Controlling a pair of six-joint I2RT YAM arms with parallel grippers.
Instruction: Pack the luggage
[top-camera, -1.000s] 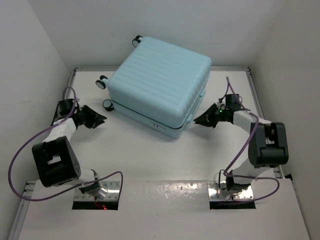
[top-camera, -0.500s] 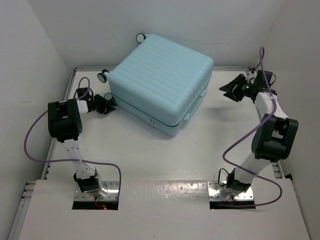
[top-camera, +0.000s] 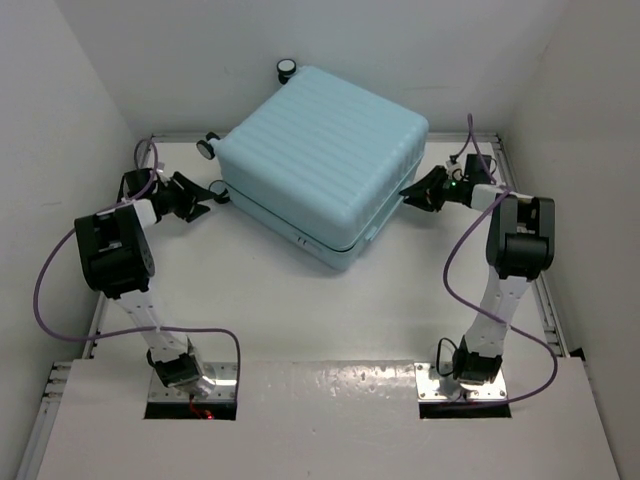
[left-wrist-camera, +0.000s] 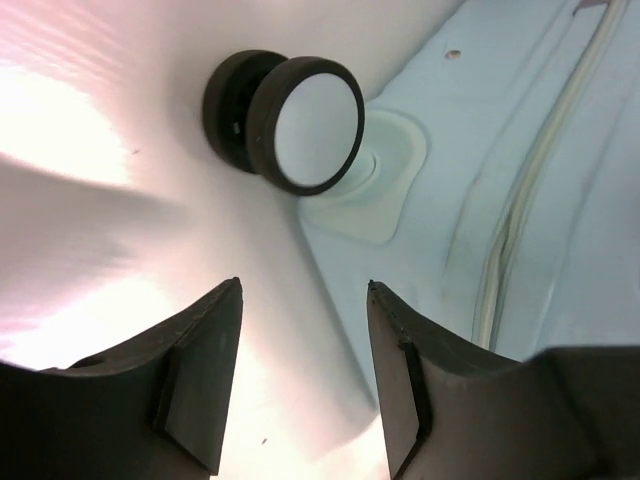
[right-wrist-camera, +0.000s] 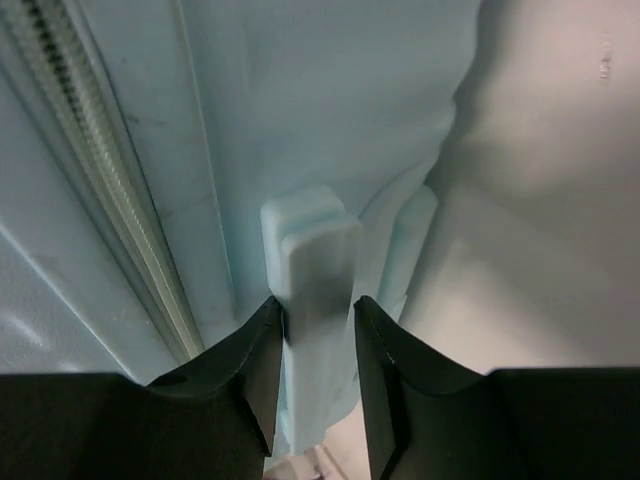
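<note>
White desk (top-camera: 300, 320) is carrying the closed luggage (top-camera: 325, 150) at its far middle; the left claw (left-wrist-camera: 303, 290) is gaping, empty, just beside a wheel (left-wrist-camera: 300, 122), while the right claw (right-wrist-camera: 315, 305) is part open at the luggage's handle (right-wrist-camera: 310, 240).

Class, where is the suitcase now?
Top view: the suitcase lies far-centre on the table, between the left end effector and the right end effector.
</note>
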